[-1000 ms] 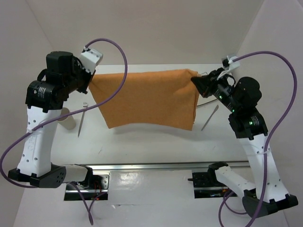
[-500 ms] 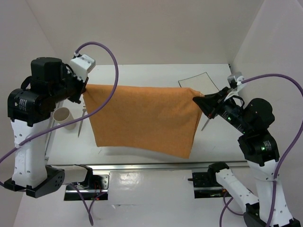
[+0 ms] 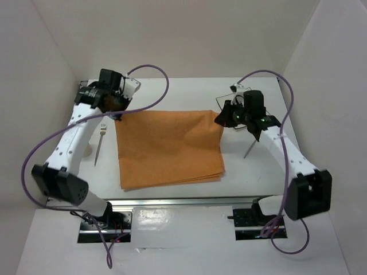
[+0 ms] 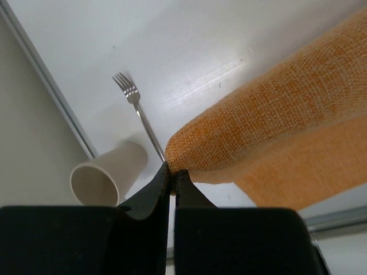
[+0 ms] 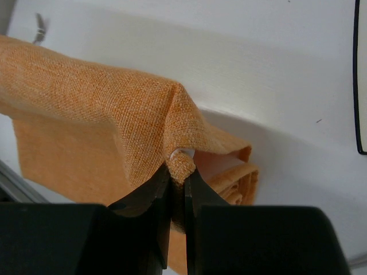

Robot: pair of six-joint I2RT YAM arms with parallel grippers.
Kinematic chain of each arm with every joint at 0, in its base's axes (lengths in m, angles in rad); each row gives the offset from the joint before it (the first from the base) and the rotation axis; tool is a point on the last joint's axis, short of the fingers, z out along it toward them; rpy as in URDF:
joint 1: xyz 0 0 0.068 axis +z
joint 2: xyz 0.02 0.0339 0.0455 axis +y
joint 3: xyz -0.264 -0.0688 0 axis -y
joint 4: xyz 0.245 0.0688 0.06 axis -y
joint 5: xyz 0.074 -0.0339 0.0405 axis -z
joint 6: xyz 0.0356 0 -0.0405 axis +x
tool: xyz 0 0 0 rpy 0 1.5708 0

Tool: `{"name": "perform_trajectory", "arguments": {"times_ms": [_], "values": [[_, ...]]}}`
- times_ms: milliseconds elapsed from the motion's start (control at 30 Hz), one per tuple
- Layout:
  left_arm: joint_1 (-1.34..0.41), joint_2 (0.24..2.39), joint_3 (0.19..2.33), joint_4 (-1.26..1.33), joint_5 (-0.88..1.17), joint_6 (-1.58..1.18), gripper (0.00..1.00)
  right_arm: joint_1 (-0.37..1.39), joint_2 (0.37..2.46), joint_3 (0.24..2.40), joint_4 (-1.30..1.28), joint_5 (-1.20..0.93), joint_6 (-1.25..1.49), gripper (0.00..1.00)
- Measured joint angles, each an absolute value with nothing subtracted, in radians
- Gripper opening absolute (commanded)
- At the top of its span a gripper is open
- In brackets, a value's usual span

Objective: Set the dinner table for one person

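An orange cloth (image 3: 169, 146) lies folded on the white dinner table (image 3: 172, 91), its near part flat. My left gripper (image 3: 118, 110) is shut on the cloth's far left corner (image 4: 189, 154). My right gripper (image 3: 220, 120) is shut on the far right corner (image 5: 180, 163), pinching a fold well above the table. Both held corners are well above the tabletop. A fork (image 3: 100, 143) lies left of the cloth and shows in the left wrist view (image 4: 137, 112). A knife (image 3: 253, 144) lies right of the cloth.
A cream paper cup (image 4: 106, 175) stands upright by the fork, hidden behind my left arm in the top view. A square white plate with a dark rim (image 3: 227, 100) sits at the far right, mostly behind my right gripper. A metal rail (image 3: 183, 201) runs along the near edge.
Both grippers have swung away from the near edge and down, carrying the hanging cloth and laying it flat on the table. Both still hold its far corners.
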State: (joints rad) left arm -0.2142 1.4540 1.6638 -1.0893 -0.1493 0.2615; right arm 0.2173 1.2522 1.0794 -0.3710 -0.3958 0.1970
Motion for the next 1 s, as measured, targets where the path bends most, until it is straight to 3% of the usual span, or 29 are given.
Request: {"name": "perform_trajectory", "arguments": {"times_ms": [167,400,700,733,767,800,833,900,933,1000], "values": [[-0.186,1.727,1.737,-0.948,-0.171,0.257,0.0,0.199,1.523,1.096,-0.231,-0.384,0.185,0.0],[-0.162,2.017,1.87,-0.838,-0.218,0.246,0.0,0.174,1.832,1.291,-0.15,-0.362,0.17,0.0],[-0.162,2.101,1.956,-0.786,-0.231,0.204,0.0,0.17,1.908,1.364,-0.134,-0.296,0.154,0.01],[-0.163,2.106,1.972,-0.785,-0.232,0.205,0.0,0.169,1.913,1.377,-0.136,-0.294,0.153,0.07],[-0.162,2.114,1.996,-0.791,-0.233,0.207,0.0,0.169,1.922,1.4,-0.14,-0.292,0.151,0.39],[-0.162,2.125,2.02,-0.793,-0.236,0.207,0.04,0.169,1.938,1.427,-0.141,-0.291,0.154,0.51],[-0.162,2.145,2.054,-0.796,-0.241,0.207,0.15,0.169,1.956,1.462,-0.139,-0.288,0.15,0.57],[-0.162,2.186,2.107,-0.794,-0.253,0.211,0.52,0.167,1.996,1.527,-0.134,-0.286,0.141,0.65],[-0.162,2.204,2.119,-0.793,-0.264,0.21,1.0,0.165,2.016,1.556,-0.134,-0.283,0.137,0.65],[-0.161,2.232,2.123,-0.799,-0.276,0.199,1.0,0.163,2.046,1.599,-0.144,-0.273,0.134,0.66]]}}
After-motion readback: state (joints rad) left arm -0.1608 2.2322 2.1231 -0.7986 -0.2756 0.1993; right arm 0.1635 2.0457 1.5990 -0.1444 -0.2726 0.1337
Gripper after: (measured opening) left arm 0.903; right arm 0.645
